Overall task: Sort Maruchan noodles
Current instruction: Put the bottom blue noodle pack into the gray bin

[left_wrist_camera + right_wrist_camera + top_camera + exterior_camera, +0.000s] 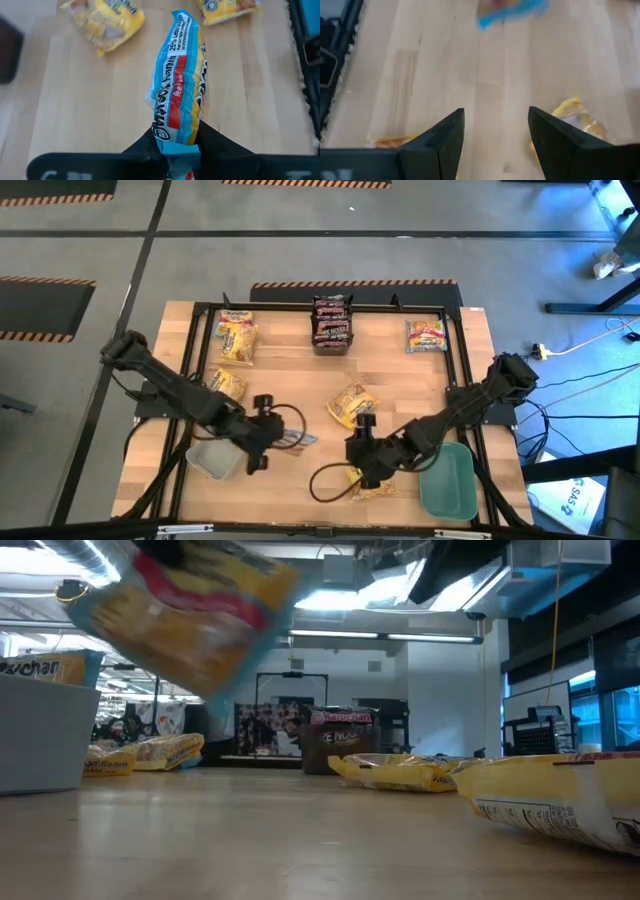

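Two grippers working near the bottom middle: left gripper (182, 142) pinching a blue-edged noodle packet (177, 85) tight above the table (300, 380), needing a slow, steady carry, right gripper (496, 132) hanging wide with nothing inside, over a yellow packet (372, 488).

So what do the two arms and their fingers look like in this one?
Both arms are dark, near-black, jointed links with black cables looping beside them above the table. The left gripper and right gripper each end in two matte black, wedge-shaped fingers. Faint pale lettering shows on the left wrist's dark body, too blurred to read.
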Motion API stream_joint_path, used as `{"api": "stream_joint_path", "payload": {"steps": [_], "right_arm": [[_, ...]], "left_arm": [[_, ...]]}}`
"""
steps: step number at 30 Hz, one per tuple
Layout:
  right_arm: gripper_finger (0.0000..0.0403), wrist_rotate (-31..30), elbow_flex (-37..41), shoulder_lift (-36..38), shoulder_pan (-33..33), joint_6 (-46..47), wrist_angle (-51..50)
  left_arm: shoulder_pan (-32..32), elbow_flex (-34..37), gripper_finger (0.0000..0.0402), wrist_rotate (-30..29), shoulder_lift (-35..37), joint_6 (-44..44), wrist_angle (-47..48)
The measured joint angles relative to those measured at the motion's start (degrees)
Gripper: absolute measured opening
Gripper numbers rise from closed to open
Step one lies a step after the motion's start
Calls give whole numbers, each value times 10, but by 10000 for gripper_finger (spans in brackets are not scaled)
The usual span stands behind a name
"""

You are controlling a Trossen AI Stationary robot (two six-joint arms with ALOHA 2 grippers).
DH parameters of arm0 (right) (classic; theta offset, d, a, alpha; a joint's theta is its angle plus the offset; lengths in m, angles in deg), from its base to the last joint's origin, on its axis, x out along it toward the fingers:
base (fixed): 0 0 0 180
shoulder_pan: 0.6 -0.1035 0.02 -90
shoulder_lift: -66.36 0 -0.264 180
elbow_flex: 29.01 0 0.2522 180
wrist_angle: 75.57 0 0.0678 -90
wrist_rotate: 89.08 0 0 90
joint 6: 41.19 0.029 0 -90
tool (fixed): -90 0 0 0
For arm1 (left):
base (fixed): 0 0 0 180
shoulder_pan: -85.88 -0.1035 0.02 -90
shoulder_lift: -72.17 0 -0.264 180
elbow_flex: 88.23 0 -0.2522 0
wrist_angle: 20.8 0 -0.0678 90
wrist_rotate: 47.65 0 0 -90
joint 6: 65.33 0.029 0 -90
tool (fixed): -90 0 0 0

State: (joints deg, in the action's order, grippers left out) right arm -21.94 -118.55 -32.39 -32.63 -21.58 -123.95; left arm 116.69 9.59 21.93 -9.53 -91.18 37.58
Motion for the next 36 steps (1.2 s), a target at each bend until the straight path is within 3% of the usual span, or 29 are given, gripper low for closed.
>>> {"api": "stream_joint_path", "payload": {"steps": [7,11,17,22,29,36], "right_arm": [[180,16,74,-1,7,35,80],[170,38,110,-1,13,45,159],[162,55,136,-1,18,48,239],[161,55,136,-1,22,49,261],[161,54,136,-1,22,56,276],[161,54,136,-1,22,56,276]], "left_arm": [[90,0,47,-20,108,-72,145],[153,0,47,-51,162,-158,244],[229,1,47,-76,183,-270,356],[264,32,47,-80,183,-296,333],[281,157,47,-86,182,-323,238],[269,211,46,-140,182,-341,157]]}}
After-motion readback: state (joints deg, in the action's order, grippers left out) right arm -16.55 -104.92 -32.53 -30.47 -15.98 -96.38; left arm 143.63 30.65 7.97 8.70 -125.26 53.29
